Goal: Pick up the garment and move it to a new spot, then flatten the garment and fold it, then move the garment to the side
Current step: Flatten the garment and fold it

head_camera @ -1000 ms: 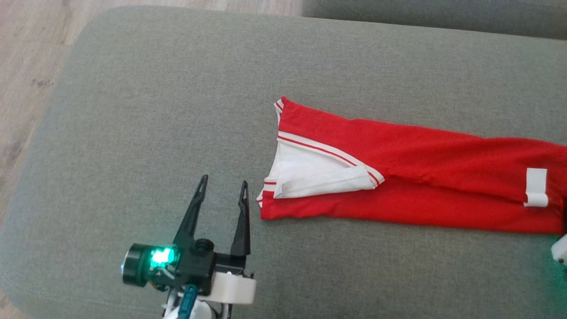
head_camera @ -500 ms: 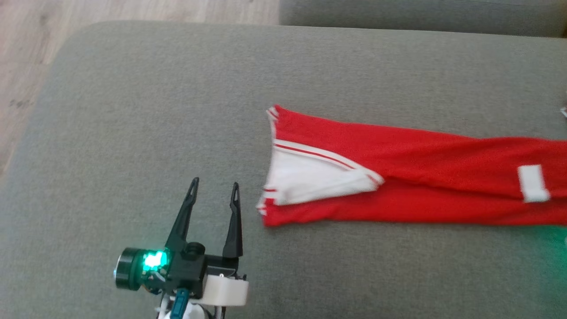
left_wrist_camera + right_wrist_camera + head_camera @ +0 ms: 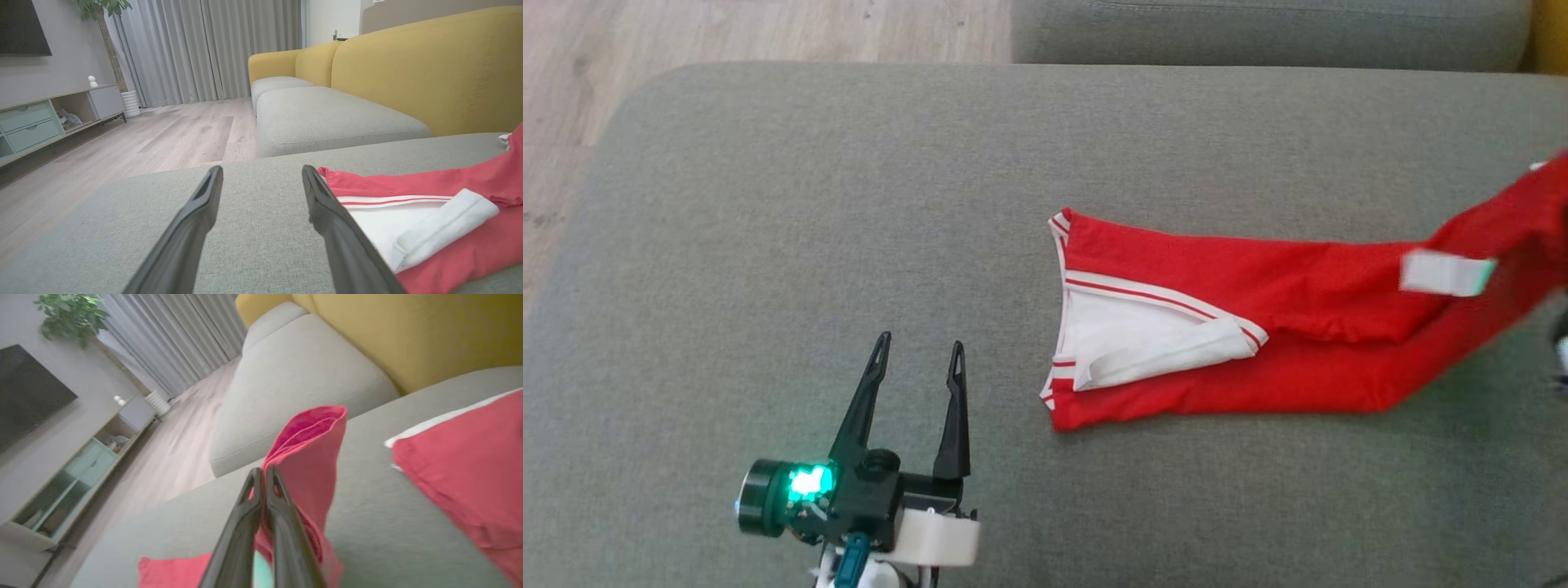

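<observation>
Lower left of head view: left gripper hovers over grey cushion, fingers spread, holding nothing. Centre right: red garment lies on cushion, its right end raised. Right wrist view: right gripper clamped on that red cloth

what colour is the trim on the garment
Trim on the red garment: white with a thin red stripe; best in head view.

I see a home living room: yellow sofa upper right, curtains top centre, television upper left.
</observation>
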### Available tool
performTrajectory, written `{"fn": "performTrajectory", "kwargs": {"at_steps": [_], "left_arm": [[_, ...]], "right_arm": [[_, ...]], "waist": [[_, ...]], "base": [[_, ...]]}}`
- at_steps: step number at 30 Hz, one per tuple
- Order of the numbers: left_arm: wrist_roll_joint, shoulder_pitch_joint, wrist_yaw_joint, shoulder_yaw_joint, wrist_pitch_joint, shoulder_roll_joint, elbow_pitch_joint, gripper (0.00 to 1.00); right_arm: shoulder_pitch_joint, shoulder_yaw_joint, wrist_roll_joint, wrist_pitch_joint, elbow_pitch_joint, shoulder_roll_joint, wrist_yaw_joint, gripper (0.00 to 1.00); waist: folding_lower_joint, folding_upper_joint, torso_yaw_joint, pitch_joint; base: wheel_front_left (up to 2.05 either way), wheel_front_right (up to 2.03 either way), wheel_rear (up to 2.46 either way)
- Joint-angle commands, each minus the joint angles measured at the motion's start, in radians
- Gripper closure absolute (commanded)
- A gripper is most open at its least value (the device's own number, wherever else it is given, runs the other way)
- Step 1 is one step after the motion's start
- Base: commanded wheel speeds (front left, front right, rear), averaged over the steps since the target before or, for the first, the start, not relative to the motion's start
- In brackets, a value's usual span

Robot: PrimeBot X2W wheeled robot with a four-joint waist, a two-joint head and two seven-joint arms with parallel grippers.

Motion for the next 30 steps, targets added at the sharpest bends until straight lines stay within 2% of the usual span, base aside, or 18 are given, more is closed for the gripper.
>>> {"fn": "performTrajectory", "kwargs": {"at_steps": [1,5,10,19,28,29,30], "left_arm": [[0.014,-0.016,-0.010,0.049,-0.009,-0.006,-0.020,0.00],[0.025,-0.009,-0.028,0.061,-0.009,-0.019,-0.011,0.00],[0.037,-0.003,-0.047,0.070,-0.009,-0.033,0.001,0.00],[0.060,0.005,-0.087,0.084,-0.010,-0.073,0.027,0.00],[0.083,0.016,-0.118,0.102,-0.010,-0.096,0.045,0.00],[0.085,0.017,-0.120,0.105,-0.010,-0.098,0.047,0.00],[0.087,0.019,-0.122,0.108,-0.010,-0.099,0.048,0.00]], "right_arm": [[-0.034,0.047,0.026,0.027,-0.095,0.030,-0.001,1.00],[-0.046,0.138,0.043,0.062,-0.165,0.101,-0.001,1.00],[-0.060,0.250,0.061,0.076,-0.154,0.139,-0.001,1.00],[-0.066,0.468,0.106,0.001,0.019,0.159,-0.001,1.00],[-0.116,0.636,0.169,-0.125,0.210,0.159,-0.001,1.00],[-0.120,0.647,0.172,-0.140,0.230,0.159,-0.001,0.66],[-0.124,0.659,0.172,-0.152,0.247,0.159,-0.001,0.00]], "waist": [[0.0000,-0.0001,0.013,-0.004],[0.0000,-0.0001,0.041,-0.008],[0.0000,-0.0001,0.075,-0.010],[0.0000,-0.0001,0.157,-0.012],[0.0000,-0.0001,0.191,-0.013],[0.0000,-0.0001,0.192,-0.014],[0.0000,-0.0001,0.192,-0.015]], "base": [[0.00,0.00,0.00],[0.00,0.00,0.00],[0.00,0.00,0.00],[0.00,0.00,0.00],[0.00,0.00,0.00],[0.00,0.00,0.00],[0.00,0.00,0.00]]}}
